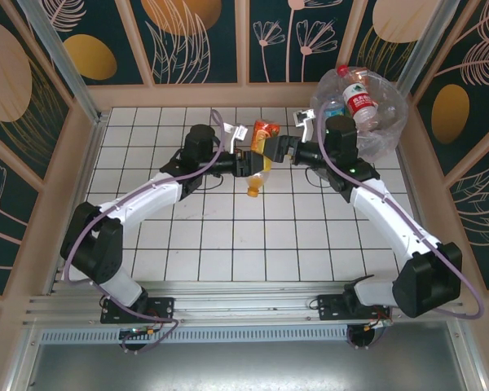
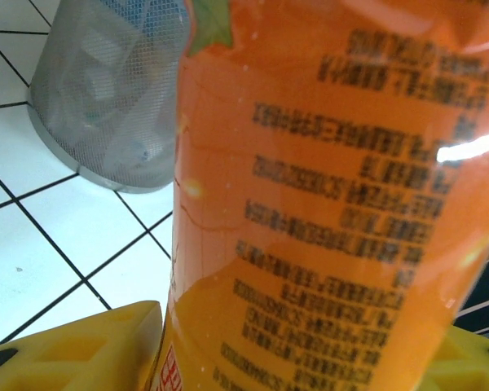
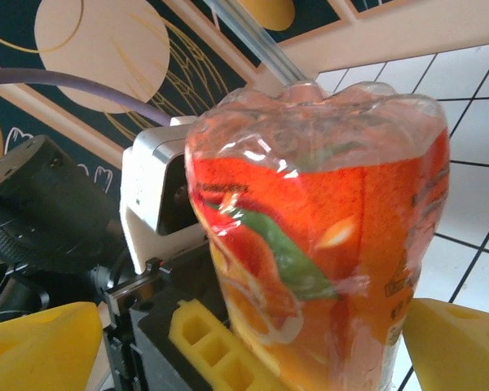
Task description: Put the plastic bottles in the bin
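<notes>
Looking down at the white tiled table [image 1: 228,236], I see both arms meeting a little above the middle of the top view, with one orange bottle [image 1: 262,155] between them. The left gripper [image 1: 246,160] has hold of it. In its wrist view the label runs from top to bottom of the frame, and a yellow finger [image 2: 81,346] sits tight against the bottle's lower edge. The right gripper [image 1: 279,151] comes at the same bottle from the other side with its jaws spread wide. In its wrist view one finger [image 3: 33,346] stands well clear at lower left, and the other [image 3: 460,342] is just beside the bottle at lower right. It is around the bottle, not gripping it.

The bin [image 1: 389,122] stands in the upper right corner of the top view, just behind the right arm. It already holds bottles, among them a red-labelled bottle [image 1: 360,102].

This looks to me like a hand-over in mid-air, from the far arm to the arm beside the bin. Next, I would say, the right jaws must close squarely on the bottle before the left ones let go. The bottle is soft and crumpled and could slip or pop sideways. Then comes a short swing to the upper right and a drop over the rim.
</notes>
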Tool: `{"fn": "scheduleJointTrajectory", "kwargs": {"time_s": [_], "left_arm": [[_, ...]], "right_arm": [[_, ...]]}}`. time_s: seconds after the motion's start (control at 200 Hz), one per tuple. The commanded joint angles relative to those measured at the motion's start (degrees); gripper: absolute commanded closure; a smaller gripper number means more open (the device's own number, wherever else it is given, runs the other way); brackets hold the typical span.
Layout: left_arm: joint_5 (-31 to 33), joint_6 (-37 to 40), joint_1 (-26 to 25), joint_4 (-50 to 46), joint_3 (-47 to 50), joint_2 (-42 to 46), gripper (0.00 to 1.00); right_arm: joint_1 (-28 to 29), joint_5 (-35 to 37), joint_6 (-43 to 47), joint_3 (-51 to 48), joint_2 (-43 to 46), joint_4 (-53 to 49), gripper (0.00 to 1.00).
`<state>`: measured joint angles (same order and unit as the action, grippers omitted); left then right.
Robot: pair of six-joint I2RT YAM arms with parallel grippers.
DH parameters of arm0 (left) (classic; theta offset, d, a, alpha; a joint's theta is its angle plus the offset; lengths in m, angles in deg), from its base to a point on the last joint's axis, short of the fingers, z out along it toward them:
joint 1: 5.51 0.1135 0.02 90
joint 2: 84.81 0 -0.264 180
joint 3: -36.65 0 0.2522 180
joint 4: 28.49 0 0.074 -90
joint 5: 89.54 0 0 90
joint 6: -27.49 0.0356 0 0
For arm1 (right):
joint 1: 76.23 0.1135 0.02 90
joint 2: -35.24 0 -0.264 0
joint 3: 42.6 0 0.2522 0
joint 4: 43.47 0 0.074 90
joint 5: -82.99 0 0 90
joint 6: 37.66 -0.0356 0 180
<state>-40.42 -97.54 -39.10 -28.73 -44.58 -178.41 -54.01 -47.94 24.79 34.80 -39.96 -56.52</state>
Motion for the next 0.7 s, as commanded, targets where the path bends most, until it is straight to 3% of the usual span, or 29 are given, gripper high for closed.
{"fn": "scheduleJointTrajectory", "kwargs": {"time_s": [0.0, 0.29, 0.535, 0.691], "left_arm": [[-3.0, -0.7, -1.6, 2.6, -2.6, -1.1, 0.43], [-3.8, -0.5, -2.9, 2.5, -3.8, -1.1, 0.42], [-3.1, -0.3, -2.9, 2.3, -4.9, -1.9, 0.4], [-2.6, 0.2, -2.9, 2.4, -5.6, -1.5, 0.26]], "right_arm": [[0.7, 0.1, 0.9, 2.4, -1.1, 3.0, 0.07], [0.9, 4.8, 2.4, 3.7, -2.5, 1.0, 0.14], [0.9, 5.3, 2.5, 4.2, -1.7, 0.3, 0.37], [0.8, 6.6, 3.5, 5.0, -0.5, -1.2, 0.47]]}}
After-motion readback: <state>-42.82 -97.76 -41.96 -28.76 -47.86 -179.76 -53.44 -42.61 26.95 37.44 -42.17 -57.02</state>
